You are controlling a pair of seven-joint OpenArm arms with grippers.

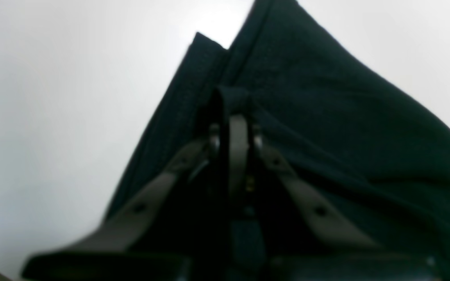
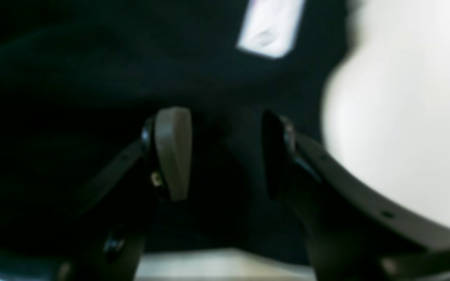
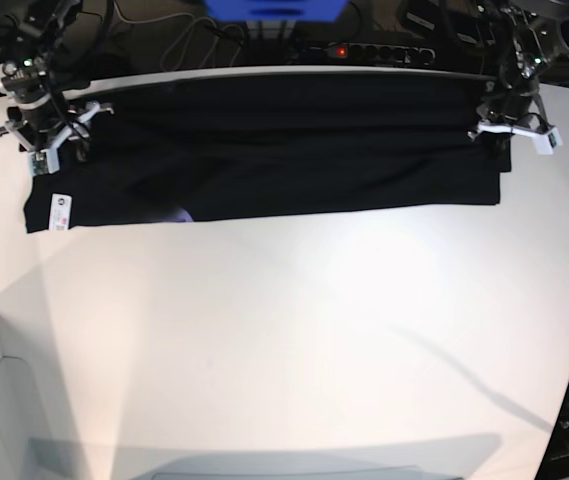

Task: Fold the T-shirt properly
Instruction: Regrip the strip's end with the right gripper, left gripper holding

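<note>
"Where is the shirt lying?"

"The black short-sleeved cloth T-shirt (image 3: 304, 185) is a long strip across the white, smooth-topped table (image 3: 294, 330), close to the arms' side, with its white label (image 3: 60, 211) near one end."

"And the fingers?"

"The black-and-metal left gripper (image 1: 231, 117) has its tips pressed together on a raised ridge of the cloth. The right gripper (image 2: 227, 152), dark with grey fingers, stands spread above the label end, pinching nothing."

"Why hold one end and free the other?"

"I'd guess the left grip anchors its end while the right picks or resets a layer. Closing too deep there could catch several layers together."

"How are the edges?"

"At the left gripper's end the layers don't line up; one corner sticks out past another. I'd want that squared before the next fold."

"Is there room to move?"

"Plenty of bare tabletop in front of the strip. Behind it, the loose black cables (image 3: 179, 35) lie near, so I'd pull forward, keeping low."
</note>
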